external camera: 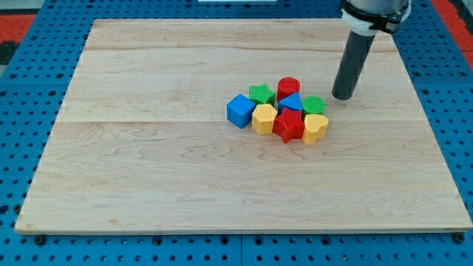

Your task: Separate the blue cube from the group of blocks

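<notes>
The blue cube (239,110) sits at the left end of a tight cluster of blocks near the board's middle. It touches a yellow block (264,118). Also in the cluster are a green star-like block (260,93), a red cylinder (288,87), a blue triangular block (292,102), a red star-like block (288,125), a green block (314,105) and a yellow heart-like block (315,128). My tip (342,96) rests on the board just to the right of the cluster, beside the green block, far from the blue cube.
The wooden board (148,170) lies on a blue pegboard surface (22,89). The arm's body (373,11) enters from the view's top right.
</notes>
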`<move>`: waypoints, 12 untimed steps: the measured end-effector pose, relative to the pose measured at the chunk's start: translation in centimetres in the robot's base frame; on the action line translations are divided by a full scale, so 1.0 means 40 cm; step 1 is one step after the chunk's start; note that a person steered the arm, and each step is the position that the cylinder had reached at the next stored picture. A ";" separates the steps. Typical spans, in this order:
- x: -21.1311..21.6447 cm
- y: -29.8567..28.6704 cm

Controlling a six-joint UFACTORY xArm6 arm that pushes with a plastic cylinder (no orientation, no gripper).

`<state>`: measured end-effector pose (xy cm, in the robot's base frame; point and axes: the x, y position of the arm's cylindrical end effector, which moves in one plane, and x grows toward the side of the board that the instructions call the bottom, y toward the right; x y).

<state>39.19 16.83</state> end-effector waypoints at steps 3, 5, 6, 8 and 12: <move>0.009 0.030; 0.036 -0.224; 0.054 -0.393; 0.109 -0.586; 0.242 -0.692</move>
<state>48.89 -10.83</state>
